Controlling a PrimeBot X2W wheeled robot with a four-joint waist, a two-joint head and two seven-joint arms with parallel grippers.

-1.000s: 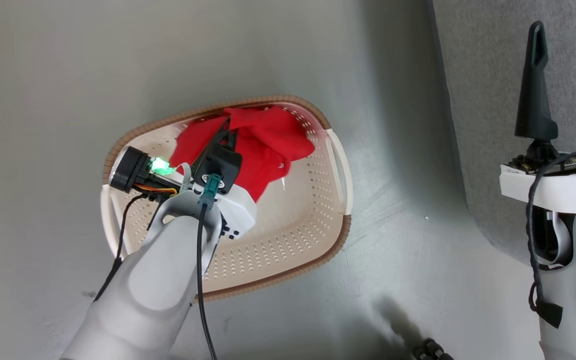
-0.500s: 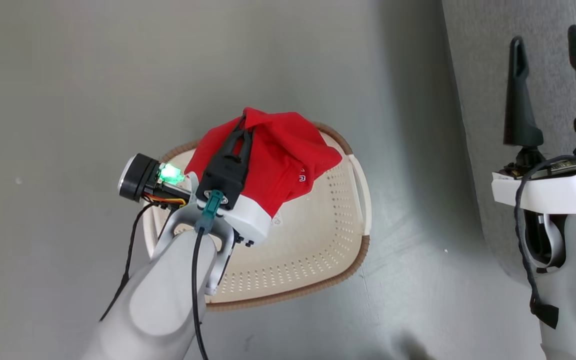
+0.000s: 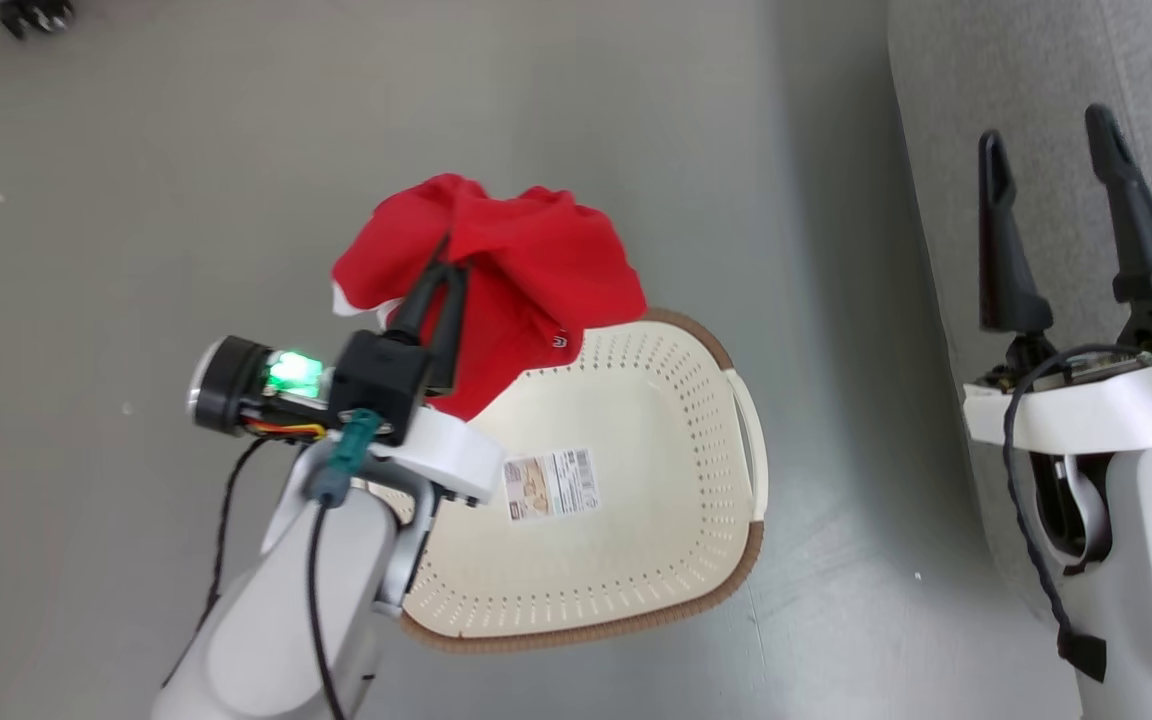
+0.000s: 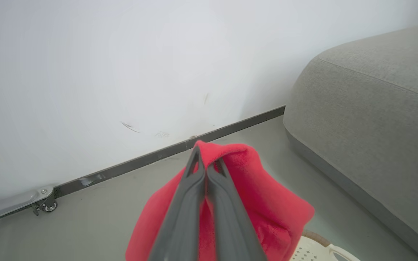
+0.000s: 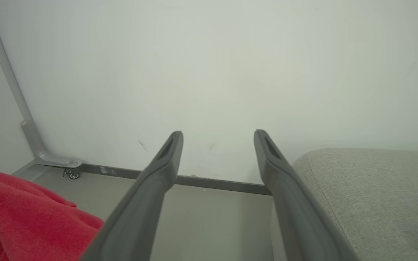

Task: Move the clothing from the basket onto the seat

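The red clothing [image 3: 526,270] hangs bunched in the air over the far left rim of the basket [image 3: 656,560], pinched by my left gripper [image 3: 448,262], which is shut on it. The cream basket stands on the grey floor, its bottom bare except for a label sticker [image 3: 550,484]. In the left wrist view the closed left gripper [image 4: 206,159] clamps a fold of the clothing [image 4: 259,203], with the grey seat [image 4: 376,108] to the right. My right gripper [image 3: 1044,128] stands open and holds nothing, above the seat's edge [image 3: 1046,60]. The right wrist view shows the right gripper [image 5: 218,135] with its fingers spread.
A white wall with a dark baseboard [image 4: 165,154] runs behind the basket. A metal bracket with a small caster wheel [image 5: 72,174] sits at the wall's foot on the left. Grey floor [image 3: 136,200] surrounds the basket, and the seat [image 5: 376,188] borders it on the right.
My left gripper has risen with the clothing, lifting it out of the basket and uncovering the sticker on the bottom. The head camera has shifted. The right gripper stays open.
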